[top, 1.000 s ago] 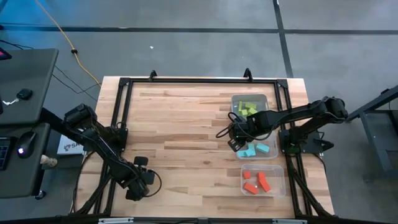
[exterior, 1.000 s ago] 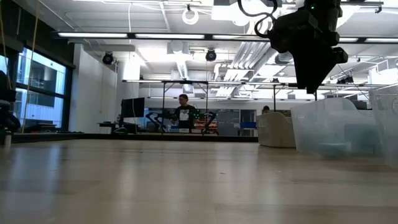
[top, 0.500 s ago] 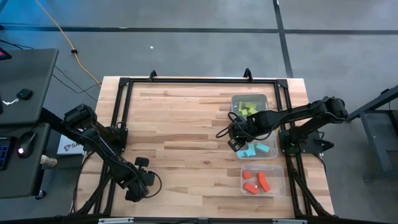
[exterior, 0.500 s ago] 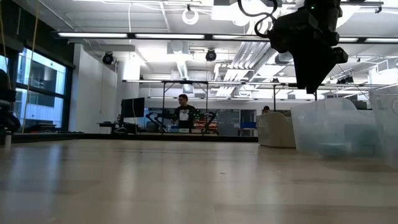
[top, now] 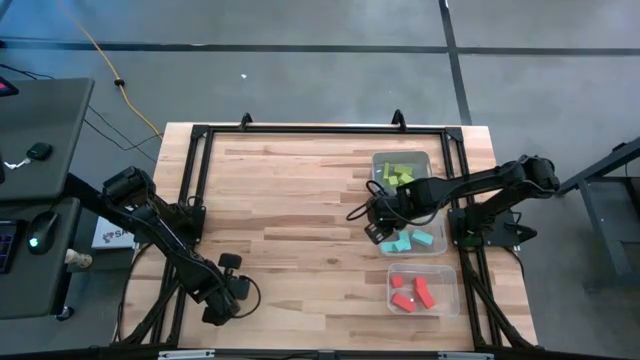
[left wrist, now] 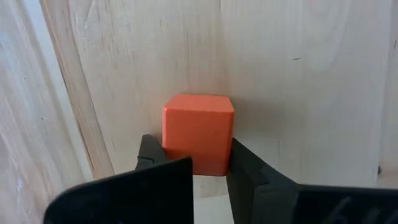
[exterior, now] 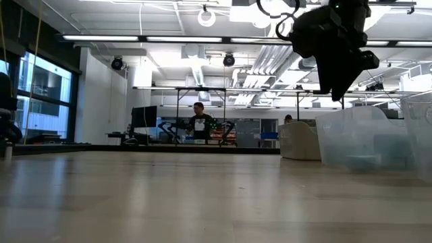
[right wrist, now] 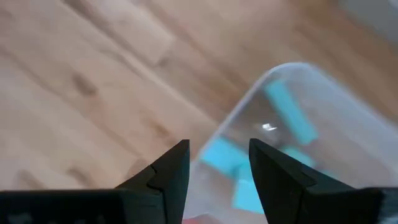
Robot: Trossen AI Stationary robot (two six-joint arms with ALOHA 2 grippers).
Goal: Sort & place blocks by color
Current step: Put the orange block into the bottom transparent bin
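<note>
A red-orange cube [left wrist: 198, 127] sits on the wooden table near its front left corner, with my left gripper [left wrist: 194, 160] shut close to it. In the high view that gripper [top: 220, 296] hides the cube. My right gripper [top: 377, 231] hangs open and holds nothing, pointing down over the left rim of the middle clear bin [top: 444, 236]. Light blue blocks [right wrist: 219, 155] lie in that bin, below the right gripper's spread fingers. Lime green blocks [top: 400, 172] lie in the far bin. Red-orange blocks [top: 412, 293] lie in the near bin. My left gripper does not hold the red-orange cube; its fingers are shut together. The fingers come from above and point down. The cube stands upright with its base on the table.
Three clear bins stand in a row along the table's right side [exterior: 364, 138]. A black metal frame [top: 300, 130] runs around the tabletop. The wide wooden middle of the table [top: 290, 210] carries nothing. A person [exterior: 199, 123] sits far off in the room behind.
</note>
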